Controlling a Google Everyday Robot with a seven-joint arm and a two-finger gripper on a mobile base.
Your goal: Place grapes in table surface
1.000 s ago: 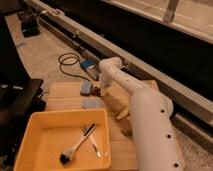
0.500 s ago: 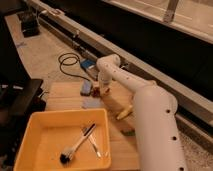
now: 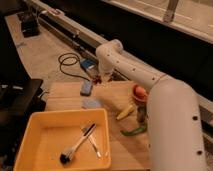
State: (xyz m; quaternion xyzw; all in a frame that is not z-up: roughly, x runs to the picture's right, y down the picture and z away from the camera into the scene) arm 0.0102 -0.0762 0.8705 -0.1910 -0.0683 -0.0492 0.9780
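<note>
My gripper [image 3: 103,76] hangs from the white arm [image 3: 150,85] over the wooden table [image 3: 117,145], beside a blue sponge [image 3: 86,88]. A small dark reddish clump [image 3: 102,79] shows at the gripper's tip. It may be the grapes, but I cannot make them out for certain. No grapes show lying on the table surface.
A yellow bin [image 3: 35,125] at the front left holds a brush [image 3: 75,147] and utensils. A pale blue cloth [image 3: 91,103], a banana [image 3: 125,112], an orange fruit [image 3: 140,92], a can [image 3: 141,114] and a green pepper [image 3: 134,131] lie on the table. A black cable [image 3: 67,62] lies on the floor behind.
The gripper has risen almost straight up from beside the blue sponge. The objects on the table have not moved.
</note>
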